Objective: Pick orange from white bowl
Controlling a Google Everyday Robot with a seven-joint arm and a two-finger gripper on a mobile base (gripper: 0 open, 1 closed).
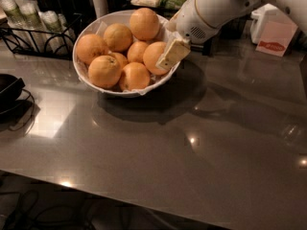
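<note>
- Grey, glossy table [158,147] is seen up front, with a few light spots reflected in it.
- A black thing [7,87] is parked at the left edge. What it is can't be made out, tbh.
- Further back, left of centre, the bowl [115,91] is set on the table. It's white, lined with crinkled paper, and piled with oranges.
- The orange [152,55] is found on the bowl's right side, next to the rim. It's wedged against the other oranges [104,71] on its left.
- The gripper [169,57] is held right over that rim, tilted down and to the left. Its cream pad is laid against the orange's right side. Whether it's open or clamped can't be told, and a grip on the orange can't be confirmed either.
- The white arm [216,6] is brought in from the top right, above the table.
- At the back, a wire rack [29,32] with cups is seen on the left. A red-and-white carton [273,37] is seen on the right.
</note>
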